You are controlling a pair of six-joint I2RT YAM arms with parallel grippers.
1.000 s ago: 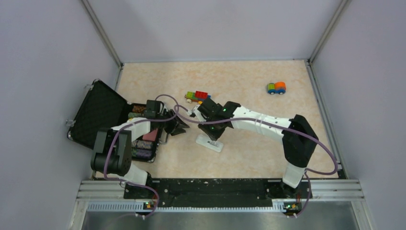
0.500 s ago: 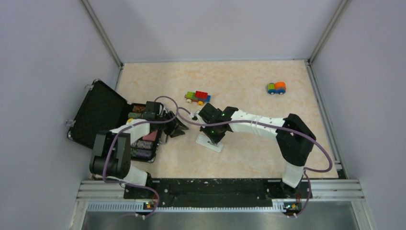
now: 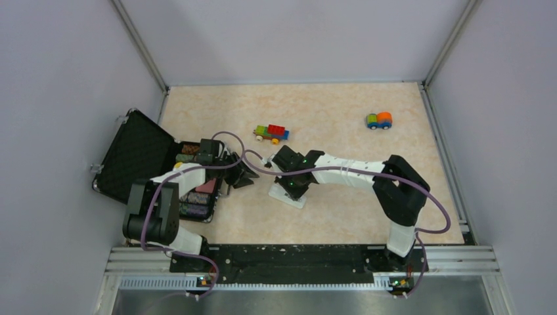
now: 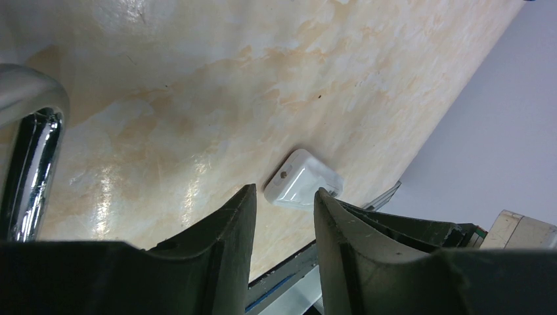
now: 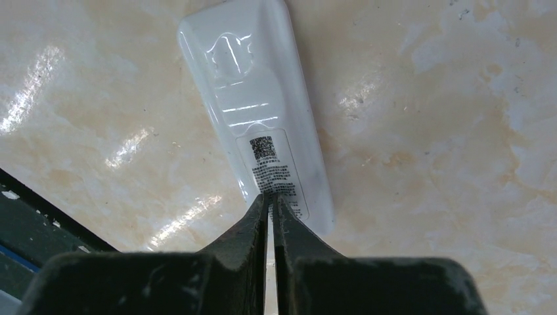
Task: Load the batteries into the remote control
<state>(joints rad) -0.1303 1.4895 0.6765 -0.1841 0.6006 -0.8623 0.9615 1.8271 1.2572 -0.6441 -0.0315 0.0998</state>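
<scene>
Remote control (image 5: 253, 118) lay on the table (image 5: 427, 131), back side with printed label upward | right claw (image 5: 270, 198) fingers pressed almost together, tips over the label, possibly touching it | left claw (image 4: 284, 197) fingers apart, beside the open black case (image 3: 138, 157), remote's end just beyond them

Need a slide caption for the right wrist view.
Closed right gripper poised at the labelled end of the white remote control, lying back-up on the marbled table.

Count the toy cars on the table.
2. The multicoloured brick car lies centrally toward the far side; the small orange-and-blue car stands near the far right corner. Others may be hidden.
</scene>
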